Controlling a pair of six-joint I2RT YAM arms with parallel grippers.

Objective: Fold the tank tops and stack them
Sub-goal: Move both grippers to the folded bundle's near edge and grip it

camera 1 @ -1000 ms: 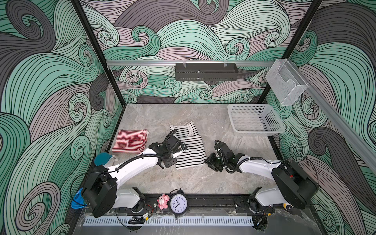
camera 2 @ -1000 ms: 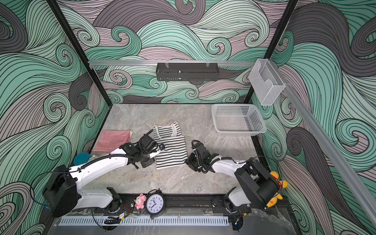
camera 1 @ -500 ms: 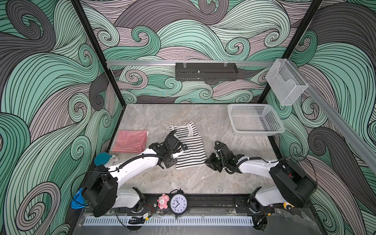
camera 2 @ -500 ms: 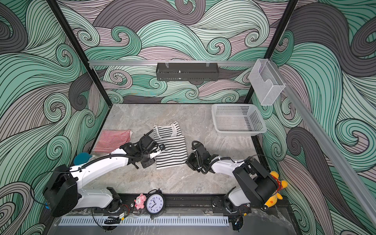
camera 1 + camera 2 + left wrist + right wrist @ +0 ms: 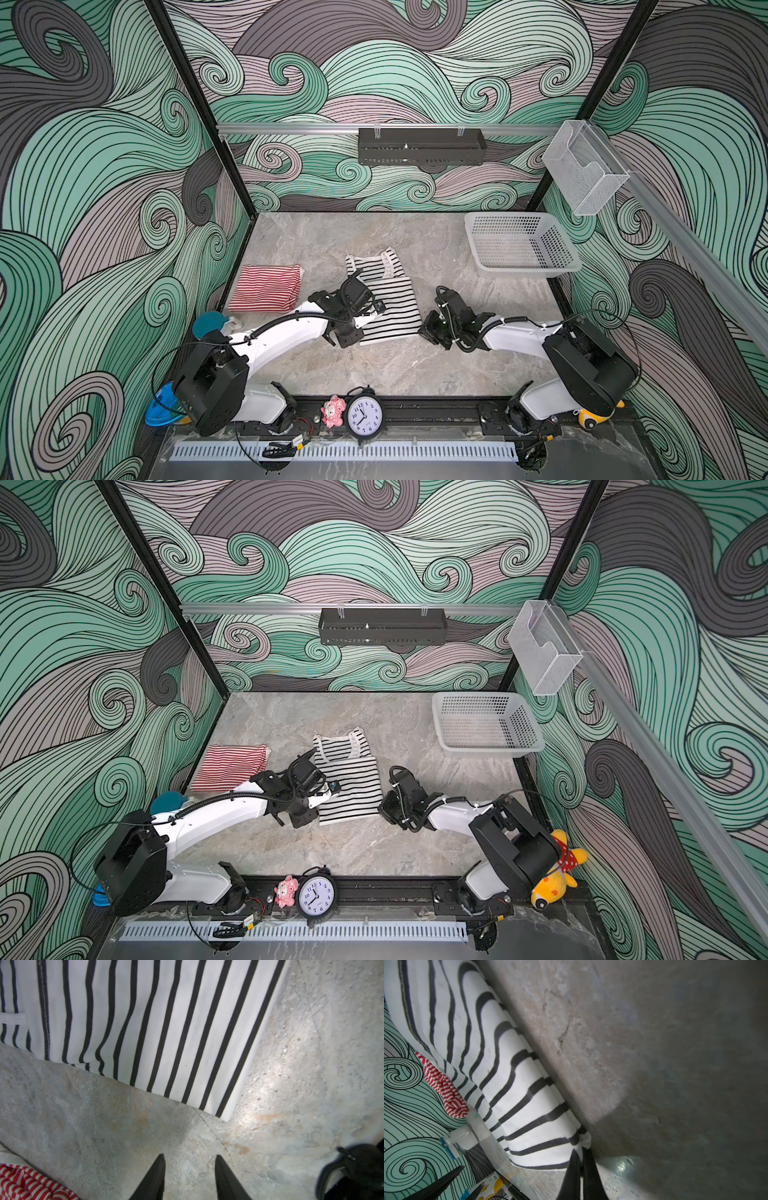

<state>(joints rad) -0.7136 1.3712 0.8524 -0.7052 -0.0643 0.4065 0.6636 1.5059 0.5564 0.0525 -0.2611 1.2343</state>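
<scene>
pinches the near right hem corner of the black-and-white tank top [image 5: 508,1084] with the right gripper [image 5: 580,1150], fingertips pressed together on a small bunch of cloth. shows, in the right wrist view, a doubled layer along that side of the garment. has the rest lying flat around the middle of the counter [image 5: 374,374] in both top views, straps toward the far edge, hem toward the near edge.

holds the left gripper [image 5: 189,1156] just beside the same garment's left side, close to the near left hem corner, fingers [image 5: 154,1178] apart with bare counter showing between them and clear of the cloth. keeps those tips above the surface, not touching it.

has the red-and-white tank top [image 5: 266,289] folded into a rough rectangle by the left edge of the counter, apart from the black-and-white one, with a strip of bare stone between the two.

has the white perforated basket [image 5: 528,272] in the far right corner, well apart from both garments.

shows a small black alarm clock [image 5: 365,415] and a pink toy [image 5: 333,411] side by side on the black rail along the near edge.
</scene>
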